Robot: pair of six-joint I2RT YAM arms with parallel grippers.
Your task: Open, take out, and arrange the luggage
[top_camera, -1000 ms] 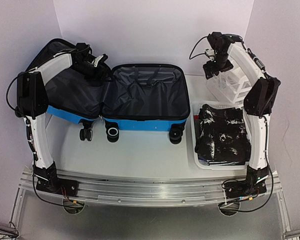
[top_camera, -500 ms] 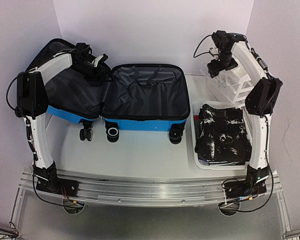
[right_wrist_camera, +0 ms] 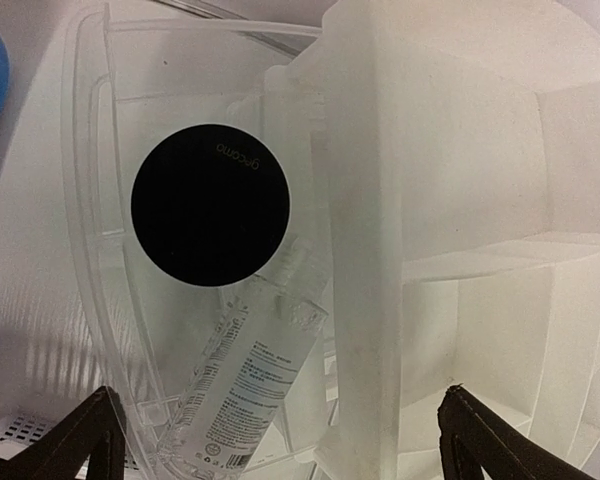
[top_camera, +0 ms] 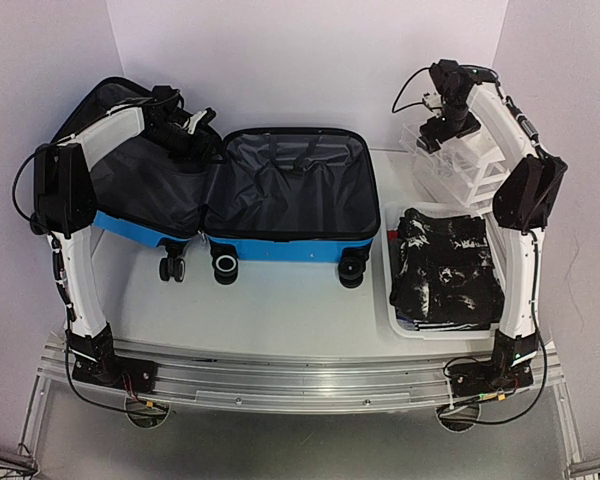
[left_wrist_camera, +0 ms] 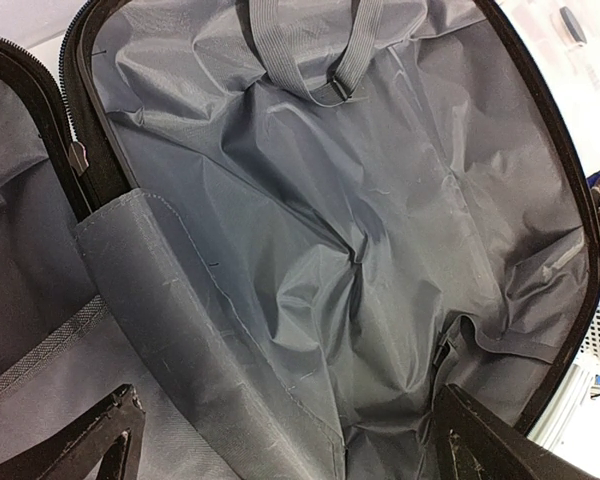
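White table (top_camera: 280,300) carries the luggage (top_camera: 280,190) open along its far edge, right half empty. Left gripper (left_wrist_camera: 295,445) hovers released over it; right gripper (right_wrist_camera: 280,435), also released, hangs above the far-right corner organizer (right_wrist_camera: 430,200), likely arranging contents

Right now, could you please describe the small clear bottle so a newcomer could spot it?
Right of the open blue suitcase, at the far right, stands a white drawer organizer. In the clear tray next to it lies a small bottle beside a round black lid. Unlike the opaque lid, it is long, transparent and covered in print.
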